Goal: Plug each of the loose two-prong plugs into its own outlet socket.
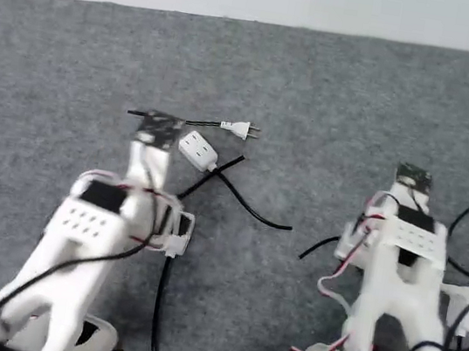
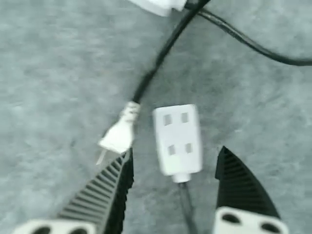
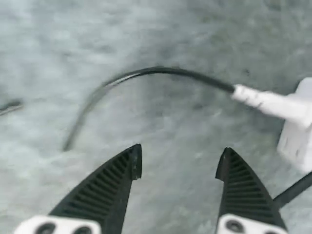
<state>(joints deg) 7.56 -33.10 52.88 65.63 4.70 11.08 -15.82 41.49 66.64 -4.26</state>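
L arm (image 1: 90, 225) is sitting at the left of the gray mat (image 1: 336, 85), its tip pointing toward the mat's middle. L gripper (image 2: 176, 153) is hanging partly open, holding nothing. Its ribbed black fingers (image 2: 109, 187) are flanking an outlet socket (image 2: 178, 139), w/o touching it. That socket is lying face up btwn the jaws, slots showing, its cord running back toward the wrist. A two-prong plug (image 2: 118, 136) is lying just beside it, unplugged, close to one fingertip, w/ its black cord (image 2: 161, 58) trailing away across the mat.

In the high view, a white socket (image 1: 196, 149) is lying just right of the L arm's tip. A white plug (image 1: 240, 129) is lying near it but apart, prongs pointing right, not plugged in. These aren't the same pair as the one under the L gripper. Thin black cables (image 1: 248, 206) are crossing the mat's middle.

R arm (image 1: 401, 271) is standing at the right, well apart from those parts. R gripper (image 3: 183, 156) is gaping open and empty, over bare mat. Beyond it a dark cable (image 3: 146, 73) is arcing into a white connector (image 3: 265, 101), which is meeting a white block (image 3: 298, 129) at the view's edge. Can't tell if it's seated.
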